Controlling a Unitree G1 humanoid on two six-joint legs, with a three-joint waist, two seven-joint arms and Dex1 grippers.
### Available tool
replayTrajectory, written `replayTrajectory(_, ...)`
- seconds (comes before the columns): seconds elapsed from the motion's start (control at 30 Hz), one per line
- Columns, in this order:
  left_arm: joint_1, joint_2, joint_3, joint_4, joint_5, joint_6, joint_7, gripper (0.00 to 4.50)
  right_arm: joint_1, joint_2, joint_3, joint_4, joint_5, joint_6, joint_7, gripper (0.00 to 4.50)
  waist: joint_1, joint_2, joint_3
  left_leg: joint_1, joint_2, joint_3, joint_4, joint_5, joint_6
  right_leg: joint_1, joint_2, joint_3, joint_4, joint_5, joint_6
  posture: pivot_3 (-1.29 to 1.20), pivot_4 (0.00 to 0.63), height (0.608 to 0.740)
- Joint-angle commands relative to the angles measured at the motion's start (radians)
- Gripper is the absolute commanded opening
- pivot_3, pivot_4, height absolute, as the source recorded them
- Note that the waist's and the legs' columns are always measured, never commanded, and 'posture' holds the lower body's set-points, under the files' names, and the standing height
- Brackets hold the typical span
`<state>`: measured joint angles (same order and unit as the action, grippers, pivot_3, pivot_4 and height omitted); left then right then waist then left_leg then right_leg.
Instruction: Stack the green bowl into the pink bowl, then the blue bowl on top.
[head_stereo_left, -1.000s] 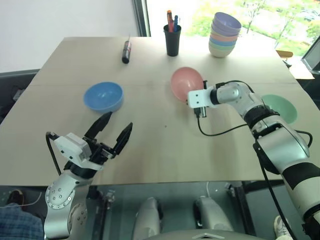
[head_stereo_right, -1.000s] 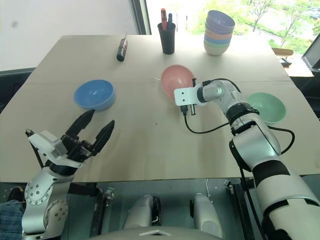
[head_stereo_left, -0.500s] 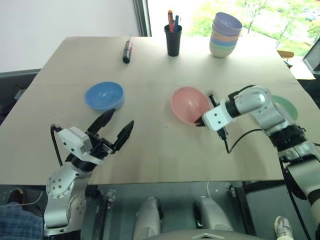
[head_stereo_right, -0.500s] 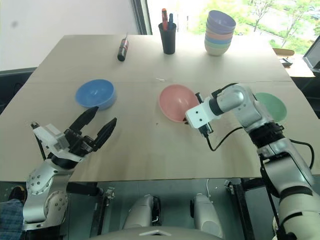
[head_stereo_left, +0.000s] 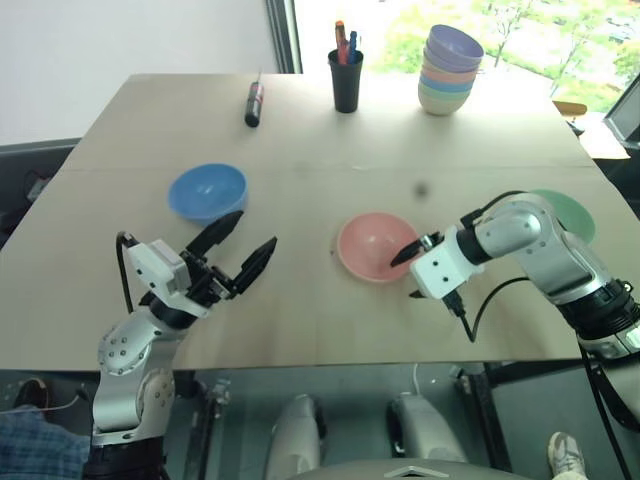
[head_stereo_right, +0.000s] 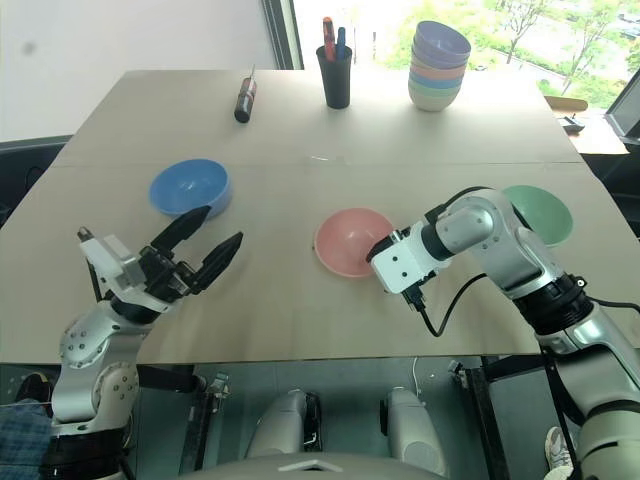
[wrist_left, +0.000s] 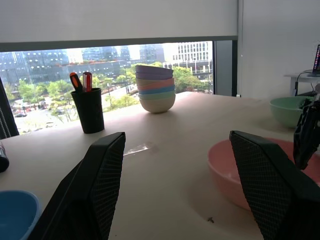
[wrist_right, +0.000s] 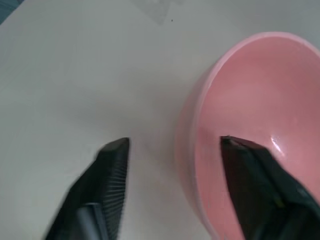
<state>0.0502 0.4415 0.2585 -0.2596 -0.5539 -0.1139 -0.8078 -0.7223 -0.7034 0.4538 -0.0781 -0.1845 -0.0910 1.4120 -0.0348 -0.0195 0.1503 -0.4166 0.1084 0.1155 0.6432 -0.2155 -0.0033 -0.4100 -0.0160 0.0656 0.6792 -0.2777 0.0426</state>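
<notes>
The pink bowl (head_stereo_left: 372, 247) sits upright on the table near the middle front. My right gripper (head_stereo_left: 405, 273) is open at its right edge; in the right wrist view one finger (wrist_right: 250, 175) is inside the bowl and the other (wrist_right: 107, 180) outside, over the table. The green bowl (head_stereo_left: 572, 209) lies at the right, partly hidden behind my right arm. To the left of the pink bowl, the blue bowl (head_stereo_left: 207, 192) rests on the table. My left gripper (head_stereo_left: 255, 230) hovers open and empty in front of the blue bowl, pointing toward the pink one (wrist_left: 235, 170).
A tall stack of pastel bowls (head_stereo_left: 450, 70) and a black pen cup (head_stereo_left: 345, 78) stand at the table's far edge. A dark screwdriver (head_stereo_left: 254, 102) lies at the far left. A black cable (head_stereo_left: 480, 300) hangs from my right wrist near the front edge.
My right gripper pulled the pink bowl back toward the table's front, set it down flat, and opened. My left gripper edged slightly forward and stayed open.
</notes>
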Motion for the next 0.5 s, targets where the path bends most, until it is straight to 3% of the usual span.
replayTrajectory(0.03,-0.019,-0.004,-0.01,0.002,-0.011,-0.002,-0.011,3.54,0.004,-0.017,-0.031,-0.09,0.039,0.065,0.012,4.43,0.001,0.0,0.0,0.0,0.0,0.0,0.0,0.0,0.0,0.0,0.0,0.0,0.0,0.0,0.0,0.0,0.15,0.74)
replayTrajectory(0.3,-0.087,-0.002,-0.058,0.046,-0.005,0.01,-0.05,3.54,0.074,-0.11,-0.219,-0.218,0.199,0.261,-0.025,4.43,0.013,-0.001,0.0,0.0,0.0,0.0,0.0,0.0,0.0,0.0,0.0,0.0,0.0,0.0,0.0,0.0,0.15,0.74)
replayTrajectory(0.5,-0.153,-0.004,-0.125,0.063,-0.006,0.027,-0.113,3.54,0.205,-0.175,-0.463,-0.18,0.194,0.416,-0.249,4.43,0.023,-0.002,0.001,0.0,0.0,-0.001,0.0,0.0,0.0,0.0,0.0,0.0,-0.001,0.0,0.0,0.0,0.15,0.74)
